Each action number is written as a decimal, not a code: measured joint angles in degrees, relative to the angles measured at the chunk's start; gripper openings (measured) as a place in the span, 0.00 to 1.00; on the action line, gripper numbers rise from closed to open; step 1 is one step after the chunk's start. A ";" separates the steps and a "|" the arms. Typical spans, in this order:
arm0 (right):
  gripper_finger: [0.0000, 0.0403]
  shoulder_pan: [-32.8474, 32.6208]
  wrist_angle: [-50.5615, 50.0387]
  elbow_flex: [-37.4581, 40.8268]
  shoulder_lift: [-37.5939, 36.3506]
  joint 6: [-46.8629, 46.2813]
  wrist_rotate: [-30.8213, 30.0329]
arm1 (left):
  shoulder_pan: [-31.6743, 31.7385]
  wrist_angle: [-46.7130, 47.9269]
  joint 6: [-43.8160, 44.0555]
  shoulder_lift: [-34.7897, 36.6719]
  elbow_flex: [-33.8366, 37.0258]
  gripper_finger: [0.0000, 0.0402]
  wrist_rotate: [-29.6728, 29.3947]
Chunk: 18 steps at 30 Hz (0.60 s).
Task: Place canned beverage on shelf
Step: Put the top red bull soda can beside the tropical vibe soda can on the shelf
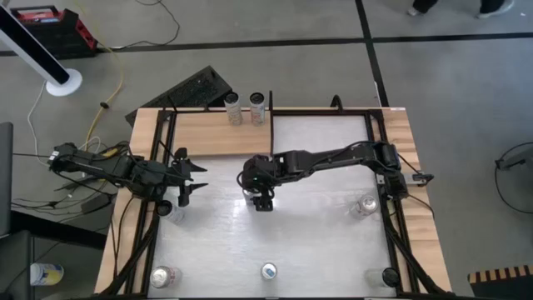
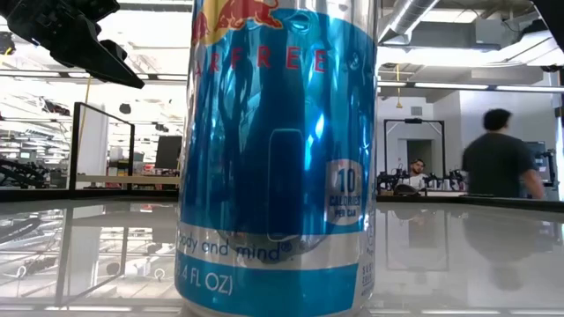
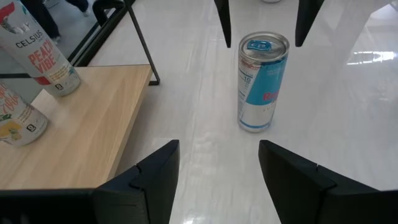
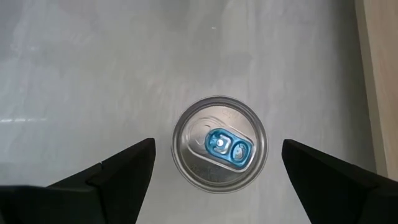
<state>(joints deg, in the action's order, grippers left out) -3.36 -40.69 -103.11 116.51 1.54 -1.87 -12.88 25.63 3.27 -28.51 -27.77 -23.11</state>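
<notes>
- Blue-and-silver can (image 4: 219, 144) stands upright on the glossy white worktop (image 1: 316, 242), its long axis vertical, so the right wrist view looks straight down on its lid and blue pull tab
- Right gripper (image 4: 217, 177) hangs directly above that can with its jaws spread wide, one dark finger on each side of the lid and neither touching it; in my judgement a straight descent would bring the jaws around the can's body
- High view puts this gripper (image 1: 260, 193) at the middle of the frame, just below the lower edge of the pale wooden shelf (image 1: 208, 133), which lies toward the upper left
- Left gripper (image 1: 185, 173) waits near the frame's left, beside the shelf's lower left corner, jaws partly open and empty; its wrist view shows the same can (image 3: 261, 81) farther off, so the right arm is clearly the nearer one
- Two other cans (image 1: 246, 107) already stand at the shelf's upper edge, so the free board lies to the left of and below them
</notes>
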 joint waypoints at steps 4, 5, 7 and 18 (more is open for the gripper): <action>0.93 0.07 0.00 0.00 0.00 -0.04 0.00 | 0.02 0.00 0.00 0.00 0.00 0.51 0.00; 0.93 0.07 0.00 0.00 0.00 -0.04 0.00 | 0.02 -0.01 0.00 0.00 0.00 0.51 0.00; 0.93 0.07 0.15 0.01 0.00 -0.12 0.00 | 0.01 0.00 0.01 0.01 0.00 0.51 0.01; 0.93 0.07 3.39 3.23 0.02 -0.16 0.02 | 0.01 0.00 0.00 0.00 0.00 0.51 0.02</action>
<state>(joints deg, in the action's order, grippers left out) -3.29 -37.30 -99.88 116.53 1.39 -1.85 -12.88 25.63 3.27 -28.51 -27.77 -23.09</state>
